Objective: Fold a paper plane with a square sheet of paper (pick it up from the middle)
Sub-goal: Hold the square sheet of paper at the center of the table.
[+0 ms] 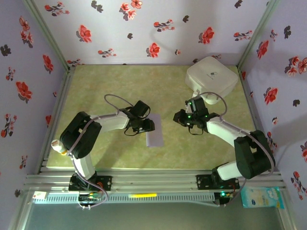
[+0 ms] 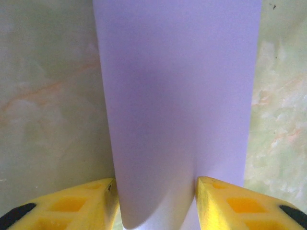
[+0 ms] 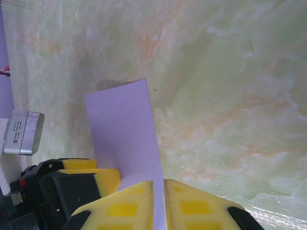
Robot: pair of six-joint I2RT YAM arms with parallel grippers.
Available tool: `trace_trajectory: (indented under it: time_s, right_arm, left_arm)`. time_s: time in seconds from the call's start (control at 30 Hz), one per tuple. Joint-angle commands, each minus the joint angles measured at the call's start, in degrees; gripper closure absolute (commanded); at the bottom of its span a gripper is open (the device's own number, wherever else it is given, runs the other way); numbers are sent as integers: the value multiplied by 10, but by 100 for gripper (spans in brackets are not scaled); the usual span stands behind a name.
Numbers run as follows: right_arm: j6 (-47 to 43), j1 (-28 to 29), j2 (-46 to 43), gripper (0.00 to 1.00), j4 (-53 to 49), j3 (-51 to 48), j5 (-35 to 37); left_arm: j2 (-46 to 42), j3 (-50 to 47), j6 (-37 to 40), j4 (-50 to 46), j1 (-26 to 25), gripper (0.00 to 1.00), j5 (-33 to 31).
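Lavender thin square paper sheet [image 1: 155,136] sits bowed, between the left tool's parted fingers; right tool [image 3: 159,186] pressed together, empty.

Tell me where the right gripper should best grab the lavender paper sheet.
The left gripper's parted fingers rest against the paper sheet at one edge, bowing it; the opposite edge faces the shut right gripper, so probably pinch that edge, coming from the right.

light: even, soft, overhead | shadows: faint (soft-edged) | wrist views: slightly blurred near bottom edge
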Motion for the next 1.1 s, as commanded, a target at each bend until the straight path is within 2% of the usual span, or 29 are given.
trace_trajectory:
  time_s: [0.0, 1.07]
  right_arm:
    - [7, -2, 7, 86, 10, -9, -10]
    - [9, 5, 20, 85, 13, -7, -16]
  left_arm:
    - [36, -2, 15, -17, -2, 53, -31]
    - [44, -11, -10, 3, -2, 52, -31]
